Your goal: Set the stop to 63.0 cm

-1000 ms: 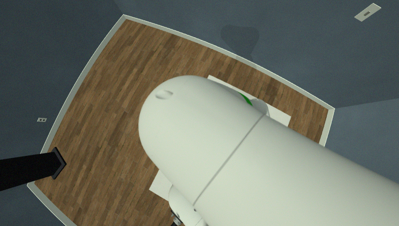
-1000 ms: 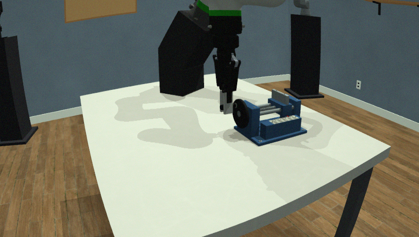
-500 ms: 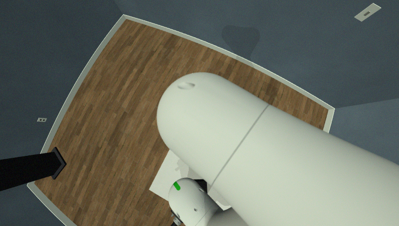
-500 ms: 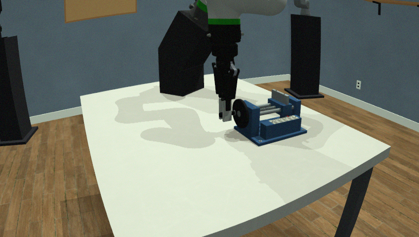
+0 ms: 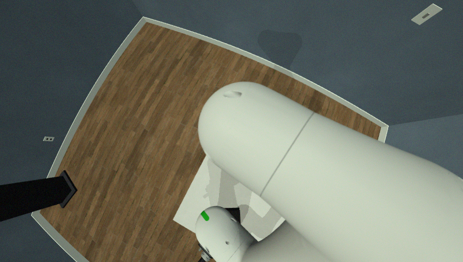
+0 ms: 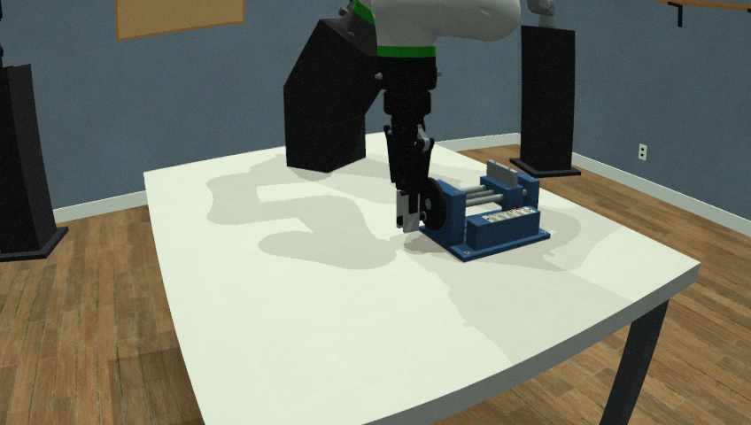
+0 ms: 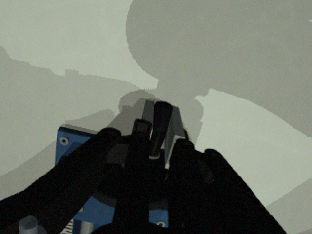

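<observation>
I have the gripper [image 6: 409, 217] pinched on the crank pin of the black handwheel [image 6: 434, 203] at the near end of the blue stop fixture [image 6: 482, 231] on the worktop [image 6: 295, 315], so I judge I'm mid-cranking and should next turn until its scale reads right, then open.

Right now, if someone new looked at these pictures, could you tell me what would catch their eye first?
In the exterior view, the blue stop fixture stands out on the white table, right of centre. The dark hand reaches straight down at its left end, shut on the black handwheel's crank handle. From above, the pale arm hides nearly everything.
</observation>
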### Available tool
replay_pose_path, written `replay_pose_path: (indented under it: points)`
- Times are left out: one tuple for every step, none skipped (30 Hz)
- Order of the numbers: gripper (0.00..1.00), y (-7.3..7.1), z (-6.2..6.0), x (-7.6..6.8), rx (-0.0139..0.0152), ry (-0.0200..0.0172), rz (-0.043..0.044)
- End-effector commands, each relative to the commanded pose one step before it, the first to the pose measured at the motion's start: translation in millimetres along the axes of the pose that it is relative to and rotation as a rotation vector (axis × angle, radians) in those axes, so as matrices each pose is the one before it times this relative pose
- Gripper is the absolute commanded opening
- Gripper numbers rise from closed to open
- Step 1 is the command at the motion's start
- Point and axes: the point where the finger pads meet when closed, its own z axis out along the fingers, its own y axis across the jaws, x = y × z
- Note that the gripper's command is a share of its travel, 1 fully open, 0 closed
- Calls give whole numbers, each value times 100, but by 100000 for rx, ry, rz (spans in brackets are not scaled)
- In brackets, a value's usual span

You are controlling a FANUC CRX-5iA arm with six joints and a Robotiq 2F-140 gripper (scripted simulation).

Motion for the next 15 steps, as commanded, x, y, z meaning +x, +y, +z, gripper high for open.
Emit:
replay_pose_path:
  points:
    - [4,-756,309,19,50,34,10]
    - [4,-214,59,0,0,0,0]
    - [4,-225,27,0,0,-1,0]
    - [4,-224,26,0,0,0,0]
    - [4,-234,-3,0,0,-1,0]
    - [4,-236,-14,0,0,0,0]
    - [4,-233,-32,0,0,0,0]
    - [4,-228,-54,0,0,-1,0]
    - [4,-225,-59,0,0,1,0]
    - [4,-216,-92,0,0,-2,0]
    - [4,-214,-93,0,0,1,0]
    - [4,-205,-125,0,0,-1,0]
    - [4,0,0,0,0,0,0]
    - [4,0,0,0,0,0,0]
    - [4,-201,-132,0,0,1,0]
